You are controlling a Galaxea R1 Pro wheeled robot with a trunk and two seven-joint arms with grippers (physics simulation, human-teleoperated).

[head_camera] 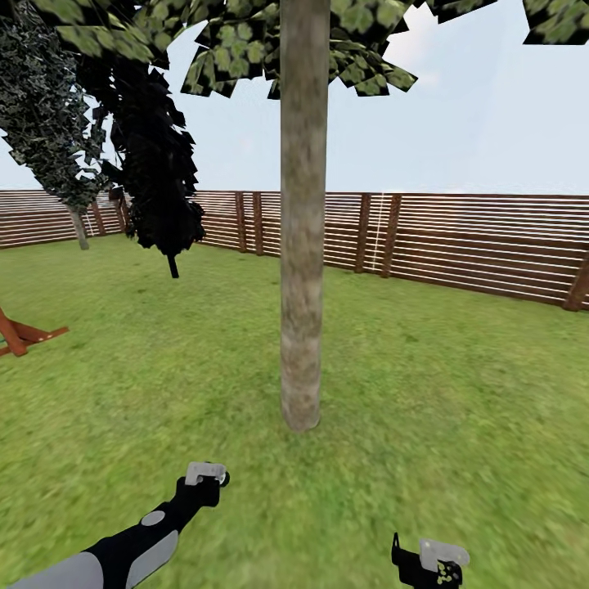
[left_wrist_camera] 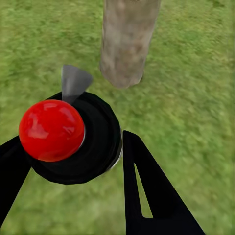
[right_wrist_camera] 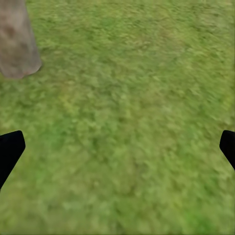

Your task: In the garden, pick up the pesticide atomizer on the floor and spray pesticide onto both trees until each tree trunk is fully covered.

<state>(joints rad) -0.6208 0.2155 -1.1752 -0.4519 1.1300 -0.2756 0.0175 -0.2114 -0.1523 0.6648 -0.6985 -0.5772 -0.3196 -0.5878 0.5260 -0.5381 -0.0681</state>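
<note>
A straight, mottled grey-brown tree trunk rises from the lawn just ahead of me, with flat green leaves above it. My left gripper is low and to the left of the trunk's foot, a short way from it. In the left wrist view this gripper is shut on the pesticide atomizer, a black body with a red round knob. Its grey nozzle points toward the trunk base. My right gripper hangs open over bare grass, right of the trunk.
A brown slatted fence rings the lawn behind the trunk. At the back left stand a dark narrow cypress-like tree and a paler tree with a thin trunk. A red-brown wooden frame lies at the left edge. Grass stretches to the right.
</note>
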